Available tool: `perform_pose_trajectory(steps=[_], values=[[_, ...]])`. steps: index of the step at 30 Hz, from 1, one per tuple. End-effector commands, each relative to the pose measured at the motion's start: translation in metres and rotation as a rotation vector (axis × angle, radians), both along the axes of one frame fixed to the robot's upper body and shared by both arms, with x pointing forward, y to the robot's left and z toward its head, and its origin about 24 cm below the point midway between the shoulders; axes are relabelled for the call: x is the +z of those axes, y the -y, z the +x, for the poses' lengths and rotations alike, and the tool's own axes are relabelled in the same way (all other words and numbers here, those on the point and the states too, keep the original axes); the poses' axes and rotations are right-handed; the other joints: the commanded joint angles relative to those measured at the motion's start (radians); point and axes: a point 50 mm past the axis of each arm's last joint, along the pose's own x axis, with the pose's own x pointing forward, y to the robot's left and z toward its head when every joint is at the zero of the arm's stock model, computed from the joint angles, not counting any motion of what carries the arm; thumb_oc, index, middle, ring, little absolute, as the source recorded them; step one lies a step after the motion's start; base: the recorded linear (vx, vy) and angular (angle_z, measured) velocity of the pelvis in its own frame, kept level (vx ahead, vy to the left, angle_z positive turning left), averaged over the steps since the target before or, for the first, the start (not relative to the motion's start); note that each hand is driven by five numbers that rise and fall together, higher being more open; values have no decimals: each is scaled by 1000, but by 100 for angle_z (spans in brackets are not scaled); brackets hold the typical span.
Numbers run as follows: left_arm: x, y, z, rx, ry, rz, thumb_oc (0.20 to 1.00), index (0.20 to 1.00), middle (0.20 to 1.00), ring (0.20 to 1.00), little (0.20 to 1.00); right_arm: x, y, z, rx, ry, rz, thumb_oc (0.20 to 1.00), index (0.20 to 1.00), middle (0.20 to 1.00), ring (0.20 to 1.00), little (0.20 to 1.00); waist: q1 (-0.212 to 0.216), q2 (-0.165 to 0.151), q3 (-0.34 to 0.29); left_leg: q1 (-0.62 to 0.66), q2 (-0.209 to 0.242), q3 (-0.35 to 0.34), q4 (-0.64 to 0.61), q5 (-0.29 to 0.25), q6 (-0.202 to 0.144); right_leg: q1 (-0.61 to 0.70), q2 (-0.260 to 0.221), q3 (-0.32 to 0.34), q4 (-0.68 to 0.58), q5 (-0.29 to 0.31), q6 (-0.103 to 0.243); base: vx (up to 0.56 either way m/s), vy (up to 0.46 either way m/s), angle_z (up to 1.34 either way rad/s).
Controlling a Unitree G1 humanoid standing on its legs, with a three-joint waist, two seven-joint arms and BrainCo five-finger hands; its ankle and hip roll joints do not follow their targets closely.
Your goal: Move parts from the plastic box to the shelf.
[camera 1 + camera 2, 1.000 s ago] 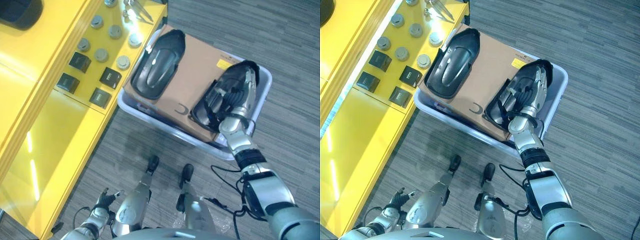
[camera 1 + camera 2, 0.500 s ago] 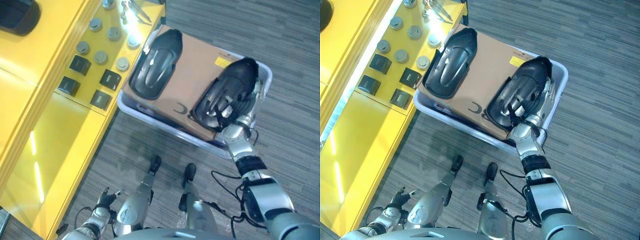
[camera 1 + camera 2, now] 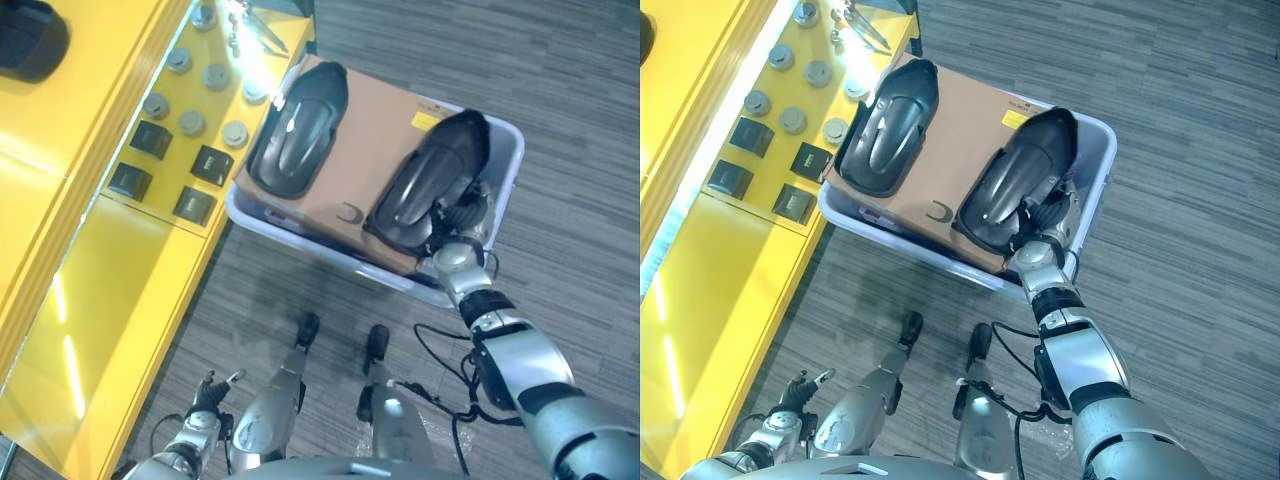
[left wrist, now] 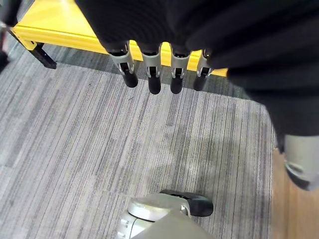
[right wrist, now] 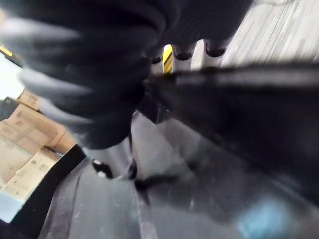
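Where the head camera's left eye looks down, a pale translucent plastic box [image 3: 505,170] sits on a cardboard box on grey striped carpet [image 3: 560,90] just beside a glossy yellow shelf [image 3: 110,270]. A closed brown cardboard carton sits in the plastic box, and on it rest two long, rounded black moulded parts with a smooth sheen: the left part [image 3: 297,130] lies nearest the shelf, the right part [image 3: 430,180] by the box's far wall. The right hand [image 3: 458,222] is at the near end of the right part, its fingers tucked under the shell's edge and its thumb above, clasping it. On the shelf's lower level stand squat grey metal cylinders [image 3: 190,122] in rows and small black square blocks [image 3: 173,180]; a rounded dark object [image 3: 30,40] sits farther up. The left hand [image 3: 212,385] hangs low by the floor.

The right eye gives the same layout, with the right part [image 3: 1016,180] lying slantwise across the cardboard carton.

In the left wrist view the left hand [image 4: 149,64] holds nothing, silver fingers with dark tips hanging straight in a row over the carpet, the yellow shelf's edge [image 4: 55,25] behind them.

In the right wrist view the part's smooth dark shell [image 5: 239,119] lies between the hand's fingers [image 5: 184,50] and its thumb [image 5: 112,162].
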Motion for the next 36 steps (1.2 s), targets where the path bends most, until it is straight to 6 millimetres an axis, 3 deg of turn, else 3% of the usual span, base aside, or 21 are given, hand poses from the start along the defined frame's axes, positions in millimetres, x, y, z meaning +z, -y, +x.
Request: perform_pose_trajectory(steps=[1,5,14,17,21,22,24,25,26,27,28,29,30,31,32,34,35,36], values=[[1,-11,4,14,-21,26,1000,1000,1000,1000,1000,-23,-15,-5,104,-70,58,200,200,200,200,200,26,-11,-27,-18,14,45,-7,-58,-19,55,-65,32,2,-96,88,0,0,0],[0,-12,1,-6,-36,34,1000,1000,1000,1000,1000,-16,-23,-2,179,-49,24,200,200,200,200,200,22,-14,-24,-13,17,49,-7,-58,-19,58,-62,38,3,-97,87,0,0,0],[1,-7,5,-55,-21,38,1000,1000,1000,1000,1000,-8,-17,-6,185,-2,-3,200,200,200,200,200,9,-23,-25,1,25,63,-7,-64,-20,64,-58,44,4,-102,87,1,-5,-1],[5,-9,11,-38,20,35,1000,1000,1000,1000,1000,-3,-7,-14,190,29,-56,200,200,200,200,200,-2,-35,-42,20,30,70,-7,-72,-19,83,-57,45,4,-111,87,23,-30,-5],[18,-12,29,-31,148,18,1000,1000,1000,1000,1000,23,12,-32,183,145,-182,200,200,200,200,200,-14,-46,-67,65,38,84,-7,-88,-15,124,-54,44,13,-131,87,37,-47,-4],[32,-14,45,-61,246,17,1000,1000,1000,1000,1000,38,21,-39,179,193,-276,200,200,200,200,200,-17,-54,-91,94,44,92,-7,-97,-13,149,-52,43,18,-145,87,35,-58,-14],[42,-14,54,-82,306,15,1000,1000,1000,1000,1000,45,23,-43,178,216,-310,200,200,200,200,200,-15,-55,-102,113,46,96,-7,-102,-12,166,-51,40,21,-155,86,29,-64,-12],[64,-18,69,-102,435,0,1000,1000,1000,1000,1000,65,28,-52,182,284,-381,200,200,200,200,200,-18,-62,-122,149,50,99,-5,-106,-11,199,-50,36,35,-169,84,44,-74,-11],[64,-18,68,-102,433,1,1000,1000,1000,1000,1000,64,28,-53,182,282,-381,200,200,200,200,200,-17,-63,-125,153,50,99,-6,-112,-11,202,-50,36,33,-174,84,66,-124,-19],[111,-24,88,-156,660,13,1000,1000,1000,1000,1000,84,25,-66,203,380,-425,200,200,200,200,200,-15,-71,-161,196,59,103,2,-121,-10,248,-45,33,45,-192,79,91,-112,-16],[134,-25,92,-171,765,20,1000,1000,1000,1000,1000,92,26,-73,206,415,-455,200,200,200,200,200,-11,-76,-176,211,62,104,4,-125,-11,266,-44,29,44,-199,77,92,-112,-11],[134,-25,91,-171,762,21,1000,1000,1000,1000,1000,91,26,-74,207,413,-454,200,200,200,200,200,-11,-77,-180,215,63,104,0,-130,-11,270,-44,29,41,-205,78,31,-71,-5],[160,-26,92,-183,876,13,1000,1000,1000,1000,1000,101,25,-79,208,457,-477,200,200,200,200,200,-9,-81,-191,224,66,106,4,-126,-11,280,-43,28,41,-200,77,36,-45,-3],[159,-27,92,-183,875,13,1000,1000,1000,1000,1000,100,24,-79,209,456,-476,200,200,200,200,200,-9,-83,-194,229,67,106,1,-135,-12,284,-42,28,39,-208,77,-6,-82,-4],[191,-27,90,-181,1024,-8,1000,1000,1000,1000,1000,112,15,-85,236,523,-501,200,200,200,200,200,-9,-91,-217,246,72,115,4,-136,-11,303,-39,34,38,-207,75,38,-83,-4],[215,-25,89,-193,1136,-32,1000,1000,1000,1000,1000,127,3,-93,278,605,-532,200,200,200,200,200,-11,-99,-243,271,82,128,3,-146,-12,318,-34,49,35,-214,71,29,-115,-13],[233,-10,91,-215,1223,-179,1000,1000,1000,1000,1000,140,-16,-103,356,701,-540,200,200,200,200,200,-19,-107,-274,295,94,137,3,-152,-15,336,-24,64,36,-224,63,31,-104,-22],[233,-10,91,-216,1223,-180,1000,1000,1000,1000,1000,140,-16,-103,356,700,-540,200,200,200,200,200,-18,-106,-274,297,94,138,3,-153,-15,337,-23,64,36,-224,63,27,-99,-23]])
